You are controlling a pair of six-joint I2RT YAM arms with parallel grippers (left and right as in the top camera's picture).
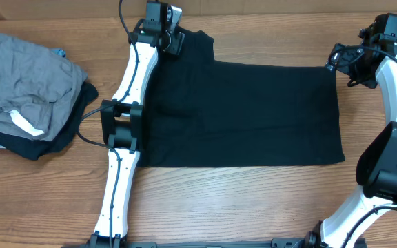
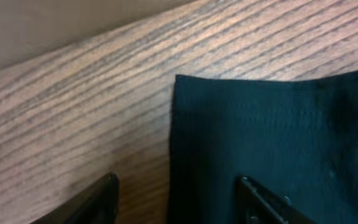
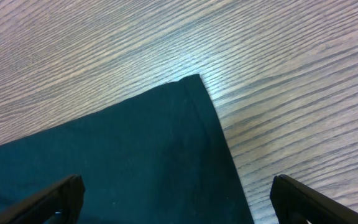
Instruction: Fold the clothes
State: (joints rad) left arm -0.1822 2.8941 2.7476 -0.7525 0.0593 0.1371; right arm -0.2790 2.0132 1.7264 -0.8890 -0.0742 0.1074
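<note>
Across the table (image 1: 253, 200) the black T-shirt (image 1: 247, 114) lies flat, long axis nine to three. Only the left far corner sits between spread fingers — left gripper (image 1: 173, 43) at eleven, astride the sleeve edge; right gripper (image 1: 338, 65) at two, wide open.

Wood-grain table (image 1: 253, 200): black T-shirt (image 1: 253, 117) spread flat at centre; at far left, dark garment (image 1: 64, 140) beneath crumpled grey garment (image 1: 19, 69).
</note>
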